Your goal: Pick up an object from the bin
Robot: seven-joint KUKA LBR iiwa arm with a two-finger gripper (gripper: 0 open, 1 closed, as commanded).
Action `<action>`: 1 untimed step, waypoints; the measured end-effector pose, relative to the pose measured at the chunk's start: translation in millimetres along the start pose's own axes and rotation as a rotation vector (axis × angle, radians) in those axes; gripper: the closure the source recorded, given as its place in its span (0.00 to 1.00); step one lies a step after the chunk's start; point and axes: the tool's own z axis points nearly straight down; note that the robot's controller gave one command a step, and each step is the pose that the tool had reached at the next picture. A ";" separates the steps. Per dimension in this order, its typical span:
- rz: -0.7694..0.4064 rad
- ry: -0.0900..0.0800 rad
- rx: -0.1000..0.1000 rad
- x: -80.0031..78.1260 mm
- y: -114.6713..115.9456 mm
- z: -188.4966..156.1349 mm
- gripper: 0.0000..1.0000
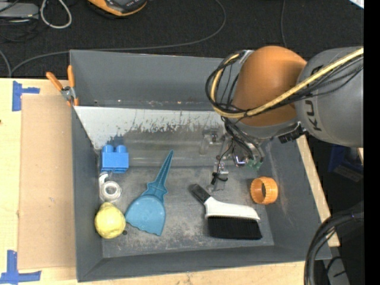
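My gripper [217, 178] hangs below the orange wrist cover in the right half of the bin, low over the floor. Just under it and slightly left lies the black handle end of a brush [233, 219] with a white back and black bristles, which stretches toward the front right corner. An orange ring [263, 190] lies on the floor to the right of the gripper, apart from it. A blue scoop [151, 202] with a long pointed handle lies to the left, in the middle of the bin.
Along the left side lie a blue toy brick [114, 157], a small white tape roll [109, 189] and a yellow lemon-like ball [110, 221]. The arm and its cables cover the bin's back right corner.
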 end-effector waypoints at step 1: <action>-0.067 0.003 -0.001 16.4 -64.7 133.7 0.00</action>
